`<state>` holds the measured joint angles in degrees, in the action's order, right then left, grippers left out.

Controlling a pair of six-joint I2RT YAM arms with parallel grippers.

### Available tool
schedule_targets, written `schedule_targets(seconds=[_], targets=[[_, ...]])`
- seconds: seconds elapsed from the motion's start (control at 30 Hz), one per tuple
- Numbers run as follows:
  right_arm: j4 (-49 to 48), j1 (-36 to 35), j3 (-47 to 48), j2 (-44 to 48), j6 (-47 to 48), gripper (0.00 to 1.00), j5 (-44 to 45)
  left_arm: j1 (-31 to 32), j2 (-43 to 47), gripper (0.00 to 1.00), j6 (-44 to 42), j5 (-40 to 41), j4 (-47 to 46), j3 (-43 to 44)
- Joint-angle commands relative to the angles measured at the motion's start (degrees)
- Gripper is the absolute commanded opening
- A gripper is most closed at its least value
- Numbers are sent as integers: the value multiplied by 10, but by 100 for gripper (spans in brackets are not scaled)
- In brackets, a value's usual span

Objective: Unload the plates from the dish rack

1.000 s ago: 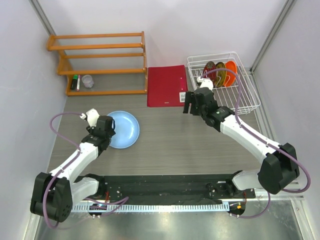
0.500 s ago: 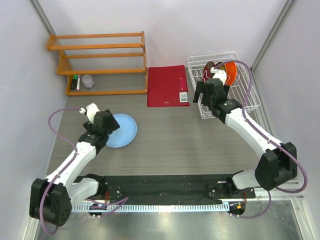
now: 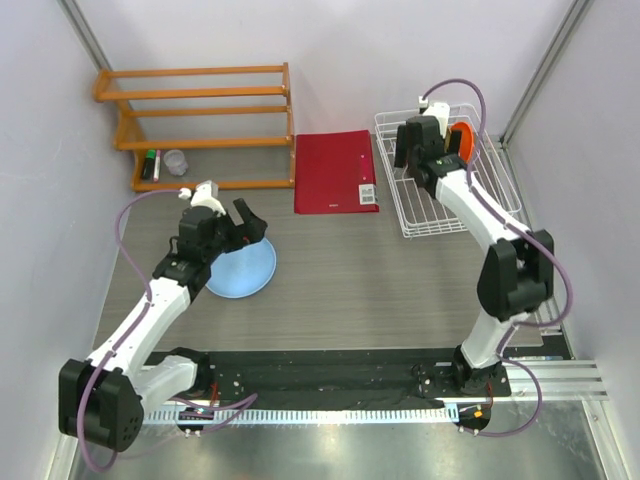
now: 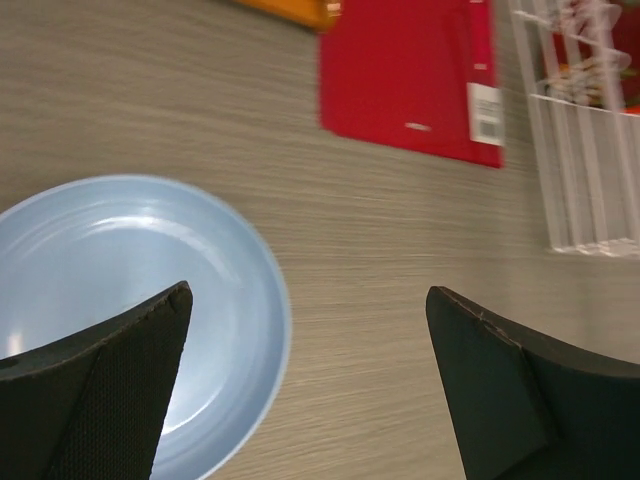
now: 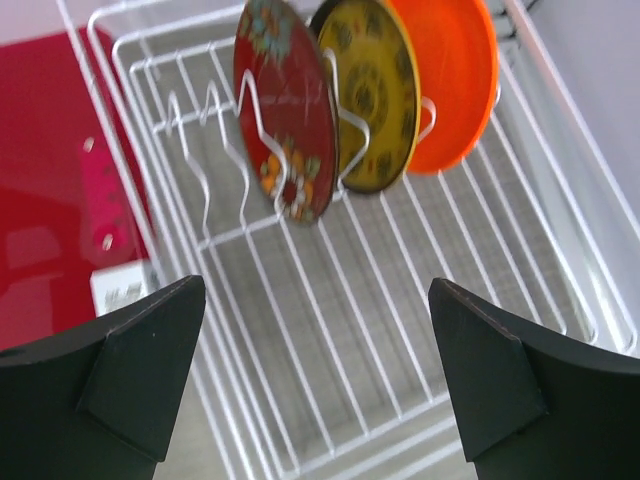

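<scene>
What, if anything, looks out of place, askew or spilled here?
Nothing stands out. The red floral plate, yellow plate and orange plate stand in the slots of the dish rack; the light blue plate lies flat on the table. No spill or damage shows.

The light blue plate (image 4: 120, 270) lies flat, face up, on the table (image 4: 380, 330), well apart from the dish rack (image 3: 450, 207). The red floral plate (image 5: 285, 110), yellow patterned plate (image 5: 375, 95) and orange plate (image 5: 450, 80) stand on edge in neighbouring prong slots, apparently leaning slightly.
</scene>
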<state>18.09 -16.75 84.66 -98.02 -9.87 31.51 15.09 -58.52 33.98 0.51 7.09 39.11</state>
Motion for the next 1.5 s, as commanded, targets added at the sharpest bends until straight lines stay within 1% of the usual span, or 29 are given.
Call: schedule_targets(seconds=[0.0, 0.07, 0.1, 0.2, 0.23, 0.3, 0.37, 0.4, 0.47, 0.57, 0.7, 0.77, 0.83, 0.9, 0.93, 1.0, 1.03, 1.1, 1.2, 1.3, 1.33, 1.43, 1.47], targets=[[1, 22, 127, -76, 70, 100, 26, 1, -19, 100, -11, -144, -88, 36], [3, 31, 167, -103, 76, 98, 13, 1, -26, 100, -3, -154, -103, 35], [3, 33, 179, -127, 79, 98, 21, 1, -28, 99, -2, -156, -108, 34], [7, 44, 232, -168, 90, 94, 8, 1, -38, 99, -6, -160, -116, 33], [12, 44, 247, -192, 94, 89, 8, 1, -40, 99, -7, -159, -117, 33], [17, 46, 287, -218, 108, 85, 8, 1, -47, 100, -8, -159, -122, 30], [20, 49, 318, -248, 120, 78, 10, 1, -53, 100, -8, -160, -128, 28], [22, 54, 327, -256, 120, 75, 11, 1, -58, 99, -7, -162, -131, 28], [26, 61, 348, -281, 115, 74, -3, 1, -65, 100, -6, -164, -139, 26], [30, 67, 369, -306, 116, 72, -1, 1, -76, 99, -6, -167, -144, 25], [32, 79, 372, -321, 116, 66, -25, 1, -91, 100, -8, -164, -147, 24], [31, 85, 374, -326, 115, 58, -33, 1, -98, 100, -11, -163, -148, 23], [31, 87, 375, -332, 117, 43, -44, 1, -104, 99, -11, -160, -149, 22], [32, 89, 375, -336, 118, 41, -55, 1, -112, 100, -11, -160, -149, 23], [33, 91, 374, -337, 118, 35, -59, 1, -113, 100, -11, -159, -149, 22], [32, 92, 375, -341, 121, 29, -69, 1, -119, 99, -12, -157, -150, 21], [32, 93, 377, -343, 124, 18, -72, 1, -119, 99, -12, -157, -150, 20], [33, 93, 377, -342, 124, 7, -73, 1, -120, 100, -13, -155, -150, 18], [32, 91, 381, -336, 124, 1, -74, 1, -121, 100, -13, -150, -154, 14], [23, 81, 374, -316, 138, 1, -32, 2, -123, 100, -11, -148, -152, 16], [15, 77, 369, -302, 143, 1, 4, 1, -122, 99, -11, -146, -152, 15], [-31, 61, 334, -277, 171, 1, 55, 1, -122, 100, -9, -140, -148, 17], [-58, 59, 323, -256, 180, 1, 87, 1, -121, 100, -10, -135, -145, 19]])
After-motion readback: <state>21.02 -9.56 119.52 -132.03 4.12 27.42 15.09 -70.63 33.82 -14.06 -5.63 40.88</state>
